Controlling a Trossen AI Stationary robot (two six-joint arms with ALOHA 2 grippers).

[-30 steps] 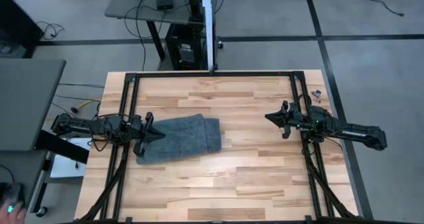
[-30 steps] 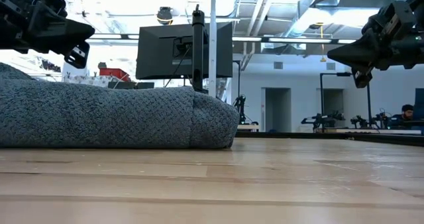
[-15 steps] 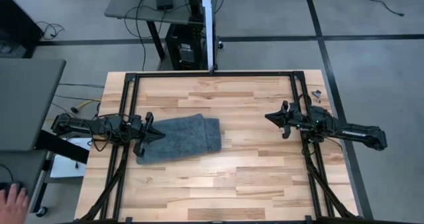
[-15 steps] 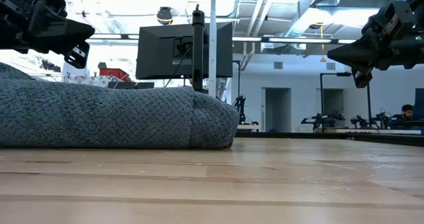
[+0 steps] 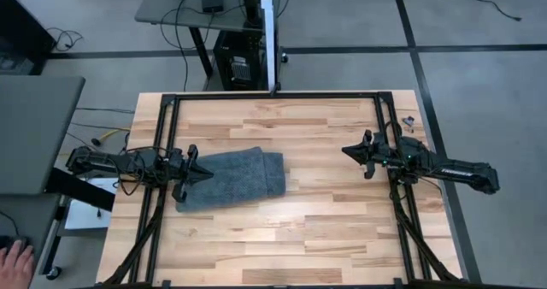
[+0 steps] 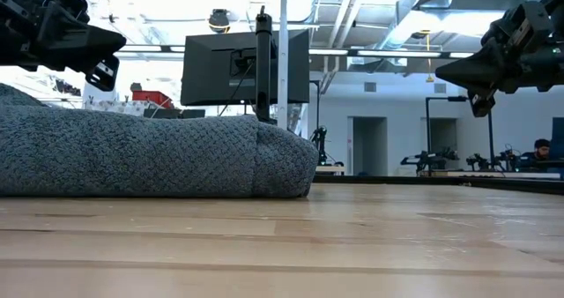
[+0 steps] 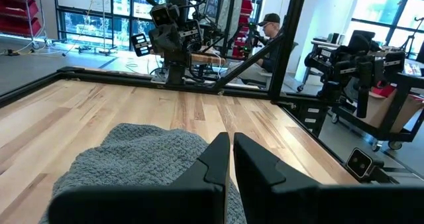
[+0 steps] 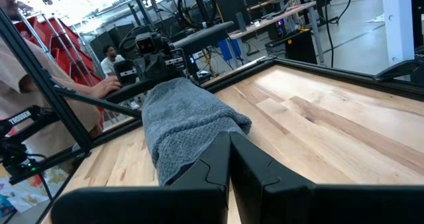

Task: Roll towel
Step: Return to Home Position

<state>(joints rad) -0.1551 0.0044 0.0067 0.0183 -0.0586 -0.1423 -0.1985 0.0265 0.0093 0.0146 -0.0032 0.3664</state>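
A dark grey terry-cloth towel (image 5: 244, 178), rolled, lies on the wooden surface (image 5: 325, 216) toward 9 o'clock. Over its end hangs the left hand (image 5: 208, 173) — closed, empty; the right hand (image 5: 345, 150), also closed and empty, is at 3 o'clock.

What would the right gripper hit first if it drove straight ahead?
Likely not the towel: the right gripper points level, well above the table, so it would clear the towel's top.

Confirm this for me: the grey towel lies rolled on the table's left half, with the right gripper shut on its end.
Not quite. The right gripper holds nothing: the high view shows it at the right of the table, well apart from the towel. The rest stands.
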